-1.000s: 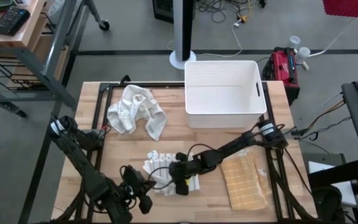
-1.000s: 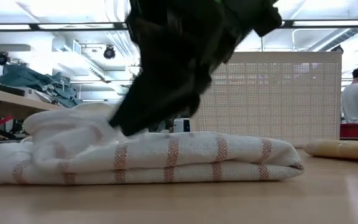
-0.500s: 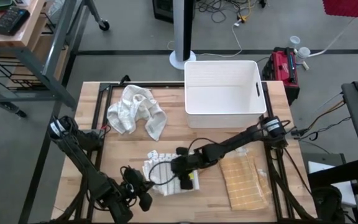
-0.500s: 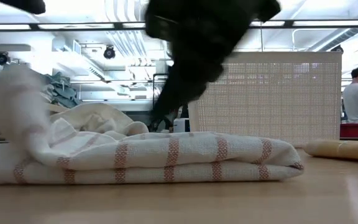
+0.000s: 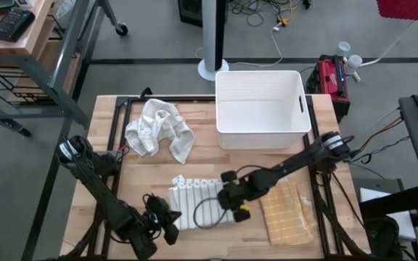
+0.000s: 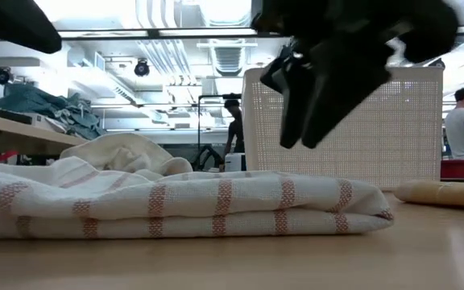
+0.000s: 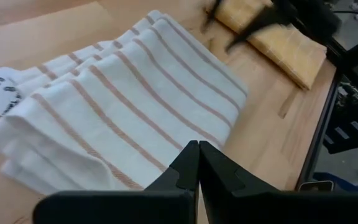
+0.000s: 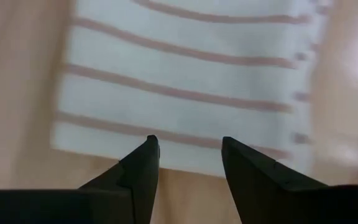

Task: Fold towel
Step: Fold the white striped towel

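Striped towel (image 5: 198, 199) lying folded flat on the tabletop (image 5: 194, 239), near the front, between both arms. Right gripper (image 5: 238, 208) just beside its right edge, open, holding nothing. Left gripper (image 5: 171, 233) shut tight and empty, raised by the towel's front left corner. Crumpled towel (image 5: 158, 129) farther back, white bin (image 5: 261, 109) behind, yellow cloth (image 5: 287, 212) to the right.

Probably time to check the fold. To do it well: press layers flat, line up edges, lift away slowly, no snagging the cloth.
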Available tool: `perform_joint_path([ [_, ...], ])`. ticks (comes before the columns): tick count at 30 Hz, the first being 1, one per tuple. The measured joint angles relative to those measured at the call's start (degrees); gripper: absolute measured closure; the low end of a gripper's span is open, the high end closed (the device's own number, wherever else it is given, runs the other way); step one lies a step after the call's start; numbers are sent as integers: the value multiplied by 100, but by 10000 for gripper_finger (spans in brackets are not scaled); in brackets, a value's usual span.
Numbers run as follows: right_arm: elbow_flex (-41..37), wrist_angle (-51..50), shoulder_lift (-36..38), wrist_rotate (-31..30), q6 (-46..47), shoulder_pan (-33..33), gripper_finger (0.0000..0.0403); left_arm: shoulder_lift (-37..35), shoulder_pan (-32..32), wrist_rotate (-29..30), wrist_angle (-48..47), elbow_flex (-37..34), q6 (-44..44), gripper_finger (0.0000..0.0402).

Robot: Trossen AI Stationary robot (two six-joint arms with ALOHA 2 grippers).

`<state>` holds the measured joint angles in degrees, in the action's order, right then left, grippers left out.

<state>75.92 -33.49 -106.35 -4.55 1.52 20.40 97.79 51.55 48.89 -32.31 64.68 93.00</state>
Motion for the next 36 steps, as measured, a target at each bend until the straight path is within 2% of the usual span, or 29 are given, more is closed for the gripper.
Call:
perform_joint_path([
  [3, -109, 86, 151, 92, -238, -232, 231, 62, -19, 6, 114, 48, -93, 402],
  [8, -161, 219, 221, 904, -579, -836, 225, 131, -20, 9, 99, 91, -141, 402],
  [14, -312, 422, 170, 1213, -803, -1346, 228, 158, -35, 21, 110, 86, -125, 402],
  [18, -549, 726, 125, 1738, -804, -1506, 227, 158, -35, 23, 98, 86, -147, 402],
  [36, -1353, 1950, 122, 1700, -712, -1610, 252, 158, -72, 179, 98, 77, -231, 402],
])
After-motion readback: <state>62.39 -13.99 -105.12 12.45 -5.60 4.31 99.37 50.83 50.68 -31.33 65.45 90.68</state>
